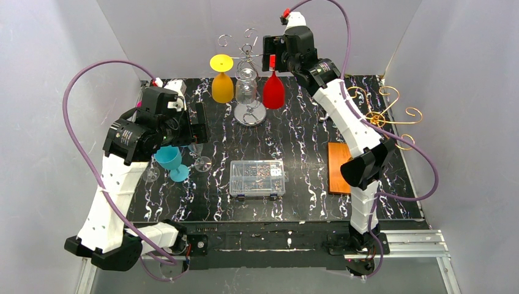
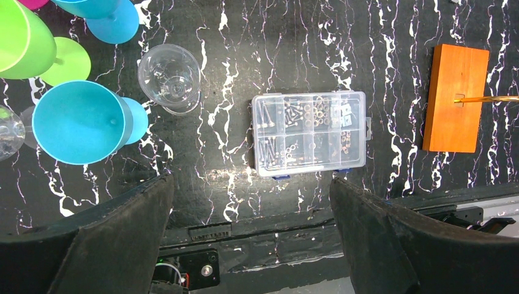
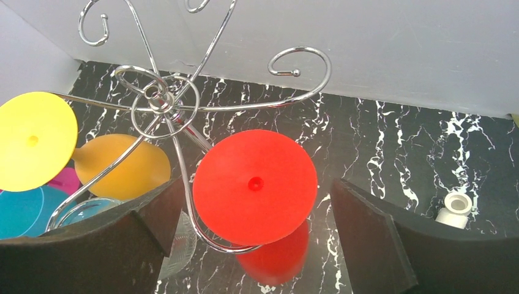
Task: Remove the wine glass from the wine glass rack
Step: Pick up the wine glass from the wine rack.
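Right end effector (image 3: 255,184) is up at the back of the bench (image 1: 294,135), at the wine glass rack (image 1: 248,67). It is spread wide. In the right wrist view we see both dark fingers (image 3: 110,239) flanking the foot of the red wine glass (image 3: 254,184), with a narrow gap on each side and no contact that we can make out.

The red wine glass hangs upside down on the rack's right side, foot up and bowl down, with a chrome wire arm looped under the foot. The yellow wine glass (image 1: 222,82) hangs the same way on the left side. A clear glass (image 1: 246,86) hangs between them, close to the central post.

Left end effector (image 2: 251,180) is also spread and holds nothing. It hangs over the left part of the bench, pointing down.

Below it:
- teal glass (image 2: 79,122) upright, just beside a clear stemmed glass (image 2: 169,76), also upright
- green glass (image 2: 18,37) at the frame's upper left, partly cut off
- clear parts box (image 2: 309,131) near the bench centre, lid closed, with small hardware in its compartments
- orange wooden block (image 2: 456,98) well to the right, carrying the gold wire rack (image 1: 382,113)
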